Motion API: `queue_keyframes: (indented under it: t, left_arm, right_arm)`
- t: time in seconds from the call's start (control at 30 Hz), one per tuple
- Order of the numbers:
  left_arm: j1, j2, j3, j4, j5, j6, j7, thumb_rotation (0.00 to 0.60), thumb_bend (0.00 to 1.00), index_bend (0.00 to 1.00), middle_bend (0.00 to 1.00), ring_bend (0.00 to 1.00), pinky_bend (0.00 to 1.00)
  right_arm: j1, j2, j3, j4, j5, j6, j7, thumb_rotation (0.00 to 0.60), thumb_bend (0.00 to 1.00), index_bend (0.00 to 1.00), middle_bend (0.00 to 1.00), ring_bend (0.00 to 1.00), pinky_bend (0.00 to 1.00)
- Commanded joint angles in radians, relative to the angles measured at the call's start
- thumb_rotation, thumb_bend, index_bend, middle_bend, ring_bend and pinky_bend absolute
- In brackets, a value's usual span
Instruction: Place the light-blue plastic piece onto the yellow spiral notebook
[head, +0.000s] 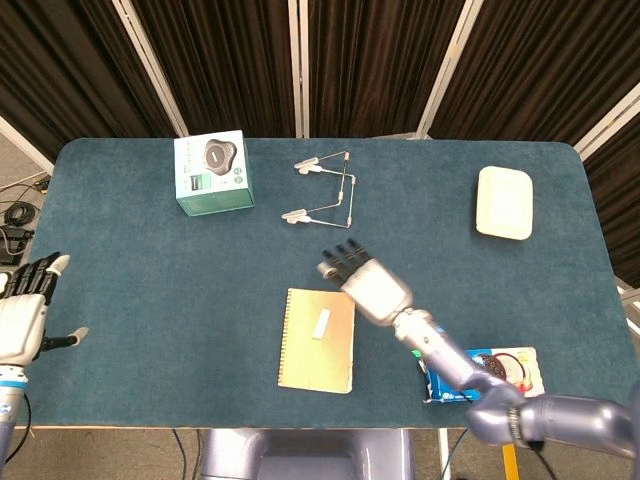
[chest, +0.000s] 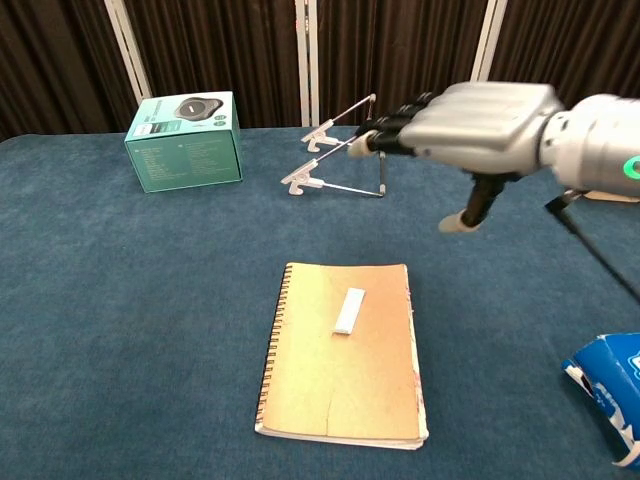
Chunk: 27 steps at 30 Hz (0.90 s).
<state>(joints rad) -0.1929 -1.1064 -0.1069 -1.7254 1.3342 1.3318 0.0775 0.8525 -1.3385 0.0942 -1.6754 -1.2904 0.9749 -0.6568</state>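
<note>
Notebook: the notebook (chest: 343, 352) lies flat on the table (chest: 120, 300) near us, spiral edge left.
Piece: the piece (chest: 349, 310) rests on its cover, so we judge the placing done.
Right hand: our right hand (chest: 478, 120) hovers above and right of it, fingers apart, holding nothing.
Left hand: our left hand (head: 24, 311) waits wide at the table's left edge.
Box: the box (chest: 184, 140) stands far left.

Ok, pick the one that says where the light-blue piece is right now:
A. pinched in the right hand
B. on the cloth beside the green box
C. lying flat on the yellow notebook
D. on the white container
C: the light-blue piece lies flat on the yellow notebook, while the right hand hovers above, holding nothing.
</note>
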Motion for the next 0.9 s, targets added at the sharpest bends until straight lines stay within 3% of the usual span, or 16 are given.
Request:
queue_keyframes:
  t: [0.03,0.17,0.23,0.3,0.4,0.63,0.9]
  left_arm:
    - [-0.040,0.000,0.004,-0.004,0.054,-0.042,-0.028,0.600,0.31,0.00,0.00,0.00,0.00]
    - [-0.091,-0.017,0.009,0.004,0.103,-0.092,0.014,0.600,0.47,0.00,0.00,0.00,0.00]
    - [-0.129,-0.027,0.009,-0.002,0.119,-0.136,0.039,0.600,0.56,0.00,0.00,0.00,0.00]
    - [-0.196,-0.036,0.002,-0.024,0.121,-0.232,0.060,0.600,0.57,0.02,0.00,0.00,0.00]
    - [-0.281,-0.065,-0.015,-0.034,0.118,-0.328,0.123,0.600,0.62,0.09,0.00,0.00,0.00]
    - [-0.445,-0.201,-0.054,-0.005,0.042,-0.493,0.275,0.600,0.97,0.23,0.00,0.00,0.00]
    - [-0.567,-0.359,-0.056,0.025,-0.121,-0.583,0.396,0.600,1.00,0.30,0.00,0.00,0.00]
  right_arm:
    - [-0.166,0.163,-0.094,0.131,-0.317,0.281,0.378,0.600,0.14,0.10,0.01,0.00,0.00]
    - [-0.238,0.177,-0.123,0.299,-0.395,0.420,0.543,0.600,0.13,0.10,0.02,0.00,0.00]
    - [-0.280,0.179,-0.129,0.362,-0.397,0.476,0.602,0.600,0.12,0.10,0.01,0.00,0.00]
    - [-0.341,0.187,-0.133,0.393,-0.352,0.510,0.661,0.600,0.09,0.07,0.00,0.00,0.00]
    - [-0.418,0.199,-0.129,0.360,-0.280,0.534,0.697,0.600,0.05,0.01,0.00,0.00,0.00]
    - [-0.516,0.198,-0.106,0.287,-0.238,0.608,0.740,0.600,0.05,0.00,0.00,0.00,0.00]
    - [-0.559,0.218,-0.084,0.259,-0.204,0.587,0.713,0.600,0.04,0.00,0.00,0.00,0.00]
